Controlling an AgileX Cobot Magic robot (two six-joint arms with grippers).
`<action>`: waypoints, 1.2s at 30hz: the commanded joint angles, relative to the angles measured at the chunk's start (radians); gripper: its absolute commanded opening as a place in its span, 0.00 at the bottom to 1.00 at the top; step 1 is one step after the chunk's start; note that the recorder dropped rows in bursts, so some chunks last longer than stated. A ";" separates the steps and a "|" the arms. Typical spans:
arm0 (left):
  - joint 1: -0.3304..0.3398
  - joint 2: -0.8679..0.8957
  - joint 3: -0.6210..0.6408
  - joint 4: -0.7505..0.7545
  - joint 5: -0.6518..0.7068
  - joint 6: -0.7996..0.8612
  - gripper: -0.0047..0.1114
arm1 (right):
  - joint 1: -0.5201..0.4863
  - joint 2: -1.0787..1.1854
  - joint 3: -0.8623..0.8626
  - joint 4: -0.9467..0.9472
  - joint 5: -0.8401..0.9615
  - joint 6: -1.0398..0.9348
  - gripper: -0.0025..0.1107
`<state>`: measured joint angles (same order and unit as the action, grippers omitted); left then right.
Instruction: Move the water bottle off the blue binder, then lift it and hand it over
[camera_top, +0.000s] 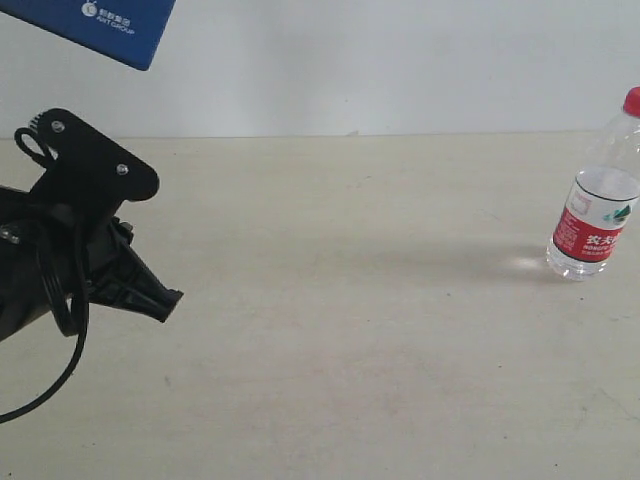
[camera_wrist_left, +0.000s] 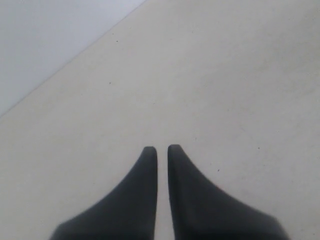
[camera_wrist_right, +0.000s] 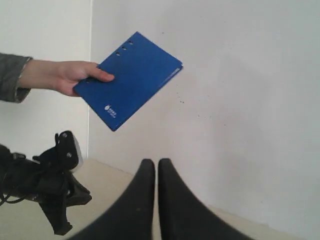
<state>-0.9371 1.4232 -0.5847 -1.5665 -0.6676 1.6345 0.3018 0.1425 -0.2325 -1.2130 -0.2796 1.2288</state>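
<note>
Right wrist view: left tool (camera_wrist_left: 161, 149) clenched, empty; right tool (camera_wrist_right: 156, 162) clenched, empty; hand (camera_wrist_right: 70, 76) holds blue binder (camera_wrist_right: 131, 80).

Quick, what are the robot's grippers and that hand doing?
Left gripper: shut, empty.
Right gripper: shut, empty.
Person's hand: holding the blue binder.

One small clear plastic bottle with a red cap (camera_top: 592, 228), one flat royal-blue binder (camera_wrist_right: 131, 79) and one bare human hand (camera_wrist_right: 75, 76) are counted, and two black grippers: left gripper (camera_wrist_left: 162, 149), right gripper (camera_wrist_right: 156, 162).
</note>
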 joint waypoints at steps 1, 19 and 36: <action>-0.006 -0.040 0.016 0.003 -0.009 -0.016 0.09 | -0.003 -0.143 0.116 0.197 0.060 0.009 0.02; -0.006 -0.278 0.016 0.005 0.120 -0.020 0.09 | -0.001 -0.143 0.233 0.394 0.662 0.063 0.02; -0.006 -0.281 0.016 0.004 0.237 -0.020 0.09 | -0.001 -0.143 0.233 0.419 0.622 0.063 0.02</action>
<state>-0.9387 1.1471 -0.5736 -1.5628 -0.4640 1.6240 0.3018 0.0039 0.0013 -0.7955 0.3532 1.2930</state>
